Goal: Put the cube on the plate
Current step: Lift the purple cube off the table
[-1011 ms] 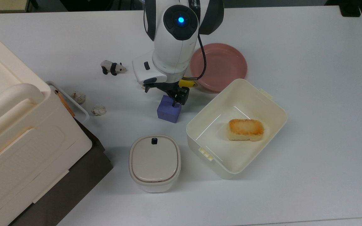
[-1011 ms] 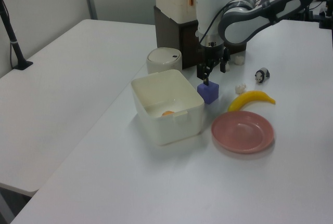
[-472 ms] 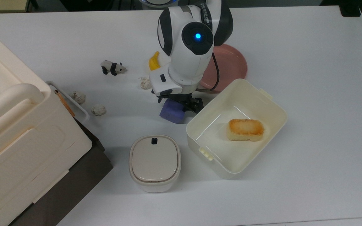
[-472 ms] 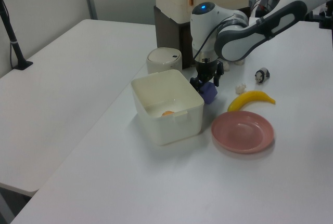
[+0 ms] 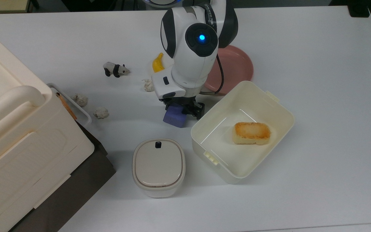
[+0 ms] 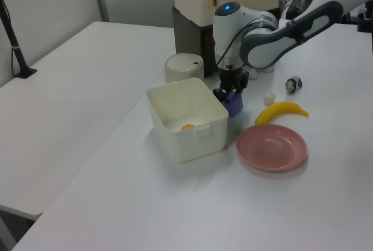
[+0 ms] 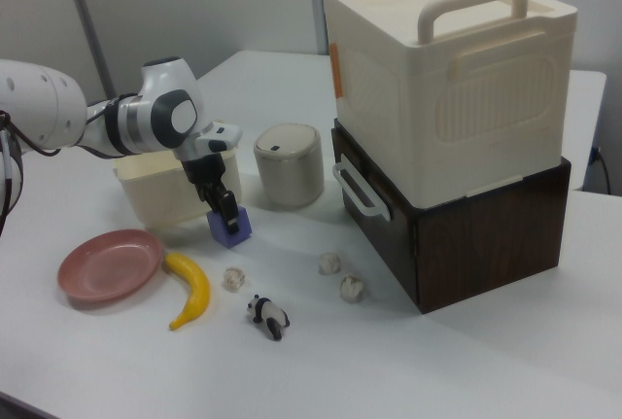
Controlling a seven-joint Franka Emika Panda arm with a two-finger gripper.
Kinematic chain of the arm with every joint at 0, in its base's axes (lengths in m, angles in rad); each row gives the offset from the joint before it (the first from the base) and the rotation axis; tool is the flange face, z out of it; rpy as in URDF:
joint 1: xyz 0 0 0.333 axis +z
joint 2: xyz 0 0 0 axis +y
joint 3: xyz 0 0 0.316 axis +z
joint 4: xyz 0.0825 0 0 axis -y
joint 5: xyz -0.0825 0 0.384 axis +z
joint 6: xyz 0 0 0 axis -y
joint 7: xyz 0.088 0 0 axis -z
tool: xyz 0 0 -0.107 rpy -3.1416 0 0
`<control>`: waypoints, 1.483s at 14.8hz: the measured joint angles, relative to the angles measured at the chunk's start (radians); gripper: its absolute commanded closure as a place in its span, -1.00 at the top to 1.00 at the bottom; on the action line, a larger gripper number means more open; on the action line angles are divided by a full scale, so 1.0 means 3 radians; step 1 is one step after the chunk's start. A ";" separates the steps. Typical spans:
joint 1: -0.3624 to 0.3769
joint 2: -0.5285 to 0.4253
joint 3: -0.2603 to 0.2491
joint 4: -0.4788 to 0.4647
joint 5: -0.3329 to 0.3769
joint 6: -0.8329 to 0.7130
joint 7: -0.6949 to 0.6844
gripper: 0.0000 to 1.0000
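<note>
The robot arm bends down from the top view's far side, its gripper [image 5: 181, 111] pointing straight down low over the table, fingers closing.

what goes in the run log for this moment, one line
phase: grasping | gripper: down at blue-purple cube, grip unclear | cube: on table | pink plate: empty, banana beside it

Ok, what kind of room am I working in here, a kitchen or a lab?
Most likely a lab or office test bench: plain white tables, grey partition walls, and toy props, a panda figurine and a banana, laid out by the gripper at the cube.
</note>
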 measured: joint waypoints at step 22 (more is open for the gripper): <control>-0.0164 -0.0175 0.0427 0.0018 -0.0335 -0.0549 -0.0136 1.00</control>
